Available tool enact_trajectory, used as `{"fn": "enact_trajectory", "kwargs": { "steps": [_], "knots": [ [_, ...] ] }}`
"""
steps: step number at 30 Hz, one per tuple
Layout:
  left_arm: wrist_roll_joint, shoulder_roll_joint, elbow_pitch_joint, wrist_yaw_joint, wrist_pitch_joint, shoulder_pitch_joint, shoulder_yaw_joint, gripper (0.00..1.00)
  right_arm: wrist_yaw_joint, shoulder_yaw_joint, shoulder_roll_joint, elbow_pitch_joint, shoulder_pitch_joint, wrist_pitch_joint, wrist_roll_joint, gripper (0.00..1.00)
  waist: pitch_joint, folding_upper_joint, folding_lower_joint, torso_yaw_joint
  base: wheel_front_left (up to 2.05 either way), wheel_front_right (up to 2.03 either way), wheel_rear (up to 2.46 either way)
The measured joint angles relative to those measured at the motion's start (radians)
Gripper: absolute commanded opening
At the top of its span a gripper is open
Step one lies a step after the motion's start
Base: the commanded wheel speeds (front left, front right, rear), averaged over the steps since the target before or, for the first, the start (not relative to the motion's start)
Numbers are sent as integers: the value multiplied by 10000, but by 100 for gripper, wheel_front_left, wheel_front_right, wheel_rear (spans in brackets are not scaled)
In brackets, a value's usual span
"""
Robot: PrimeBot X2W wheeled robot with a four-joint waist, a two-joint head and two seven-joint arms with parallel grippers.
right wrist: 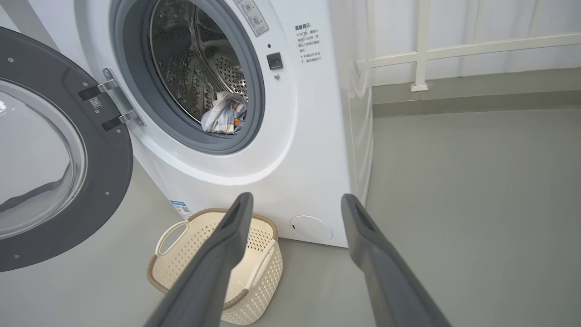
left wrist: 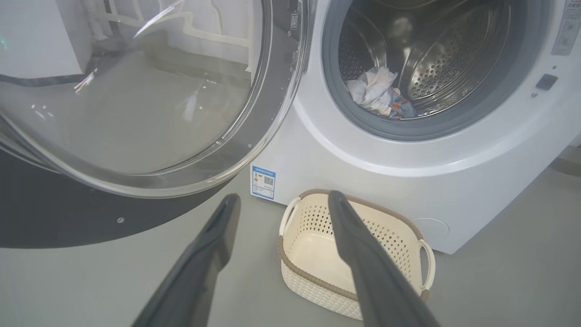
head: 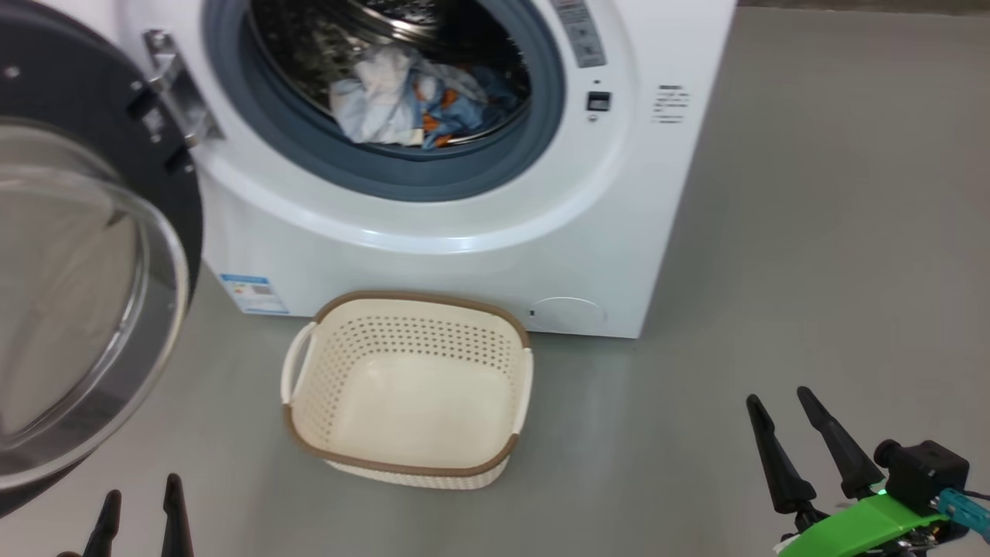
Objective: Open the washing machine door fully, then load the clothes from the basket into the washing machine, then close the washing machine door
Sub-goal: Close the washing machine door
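The white washing machine stands with its door swung wide open to the left. The clothes, white, pale blue and orange-printed, lie inside the steel drum. On the floor in front sits the cream basket, with nothing in it. My left gripper is open at the lower left, below the door. My right gripper is open at the lower right, well clear of the basket.
Grey floor spreads to the right of the machine. A white railing runs behind the machine's right side. The door's glass bowl bulges out over the floor at the left.
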Motion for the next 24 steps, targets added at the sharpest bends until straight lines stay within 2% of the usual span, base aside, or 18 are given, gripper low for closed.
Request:
{"fn": "enact_trajectory", "kwargs": {
  "steps": [24],
  "knots": [
    [-90,-374,-203,0,0,31,391,100,0,1041,-324,397,-845,0,19,100,66,0,1,3203,0,0,0]
  ]
}}
